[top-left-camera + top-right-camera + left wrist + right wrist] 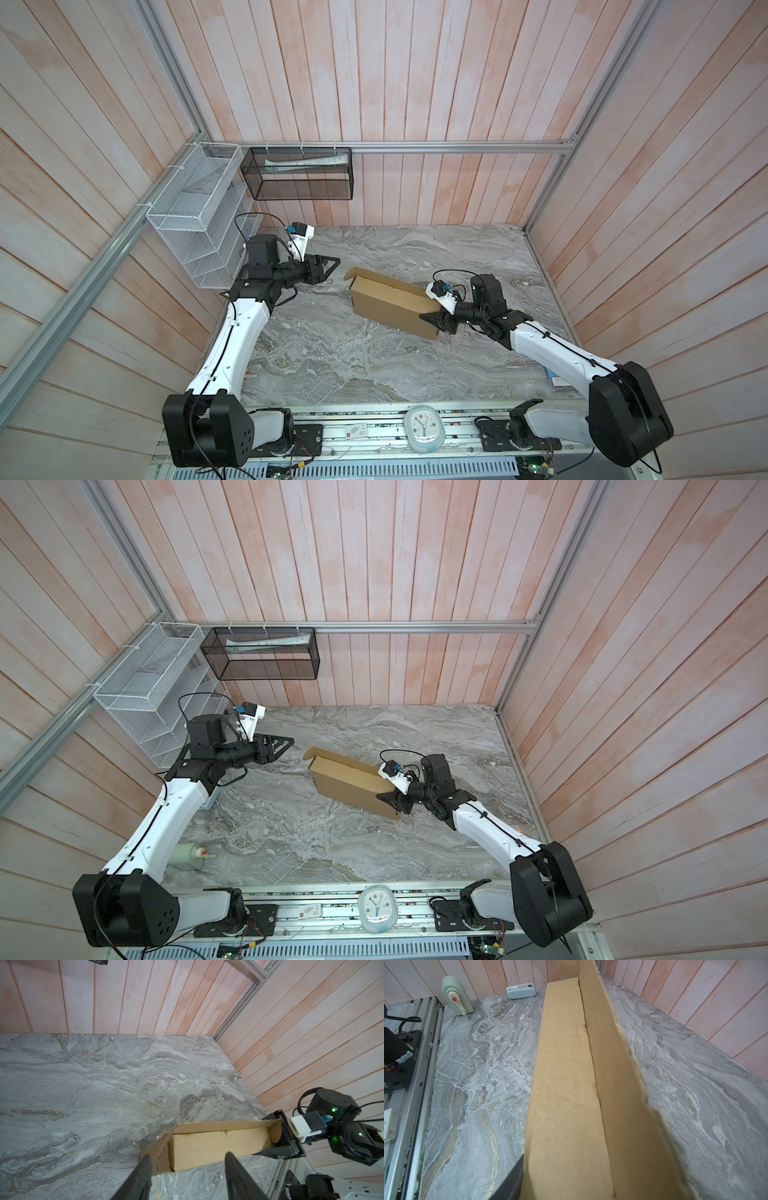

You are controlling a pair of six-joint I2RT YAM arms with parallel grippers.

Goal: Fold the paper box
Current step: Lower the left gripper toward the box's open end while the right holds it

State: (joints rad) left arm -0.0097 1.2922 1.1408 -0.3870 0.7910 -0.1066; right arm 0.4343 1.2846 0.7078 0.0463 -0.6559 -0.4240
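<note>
While the right gripper (261, 1136) clasps the right end of the paper box (390, 305), which stands on edge on the marble table (332, 365) near the centre of both top views, the left gripper (332, 268) hovers half open and empty just left of it. Best hold that end firm, bring the free jaws squarely onto the loose end flap (354, 273) and tuck it slowly inward

I see my gray marble table (332, 365) carrying a mint-green crank gadget (456, 995) near a pale blue case (521, 991), a white wire rack (187, 216) and black mesh basket (299, 189) hung on the walls, and a clock (424, 428) on the front rail.
</note>
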